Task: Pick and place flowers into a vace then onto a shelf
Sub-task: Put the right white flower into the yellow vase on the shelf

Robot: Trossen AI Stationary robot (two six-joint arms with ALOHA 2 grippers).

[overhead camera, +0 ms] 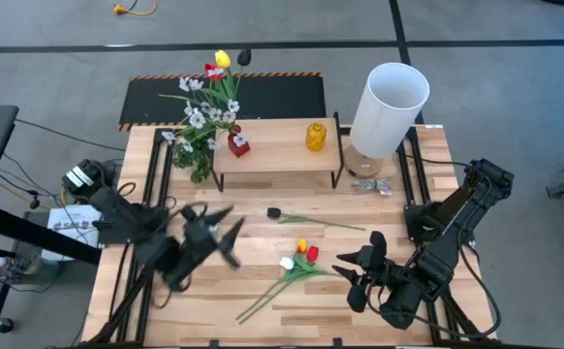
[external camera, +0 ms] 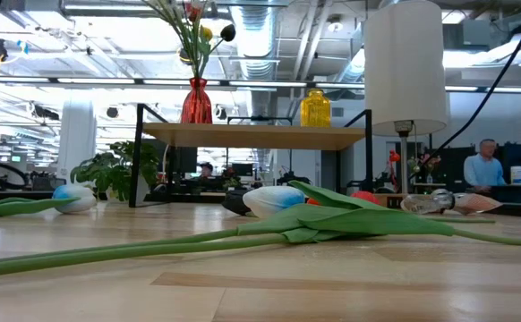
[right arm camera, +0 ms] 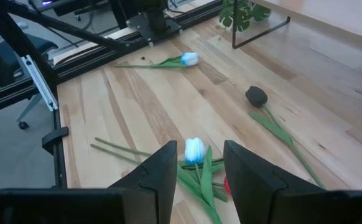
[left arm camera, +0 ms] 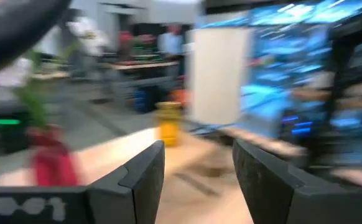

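The shelf [overhead camera: 277,155] stands at the table's far middle. On it are a red vase [overhead camera: 238,145] holding several flowers [overhead camera: 209,102] and a yellow vase [overhead camera: 316,136]. A black tulip [overhead camera: 274,212] lies on the table in front of the shelf. A bunch of white, orange and red tulips [overhead camera: 297,260] lies nearer the front edge. Another white tulip [right arm camera: 190,59] lies by the left arm. My left gripper [overhead camera: 232,233] hovers open, level, left of the bunch, pointing toward the shelf [left arm camera: 137,140]. My right gripper [overhead camera: 348,278] hangs mostly closed above the bunch's right side [right arm camera: 194,149].
A tall white lamp [overhead camera: 389,107] stands at the shelf's right end, with a crumpled clear wrapper [overhead camera: 369,184] at its foot. A leafy green sprig [overhead camera: 200,160] sits by the shelf's left leg. The tulip bunch's stems lie between the two grippers and the front edge.
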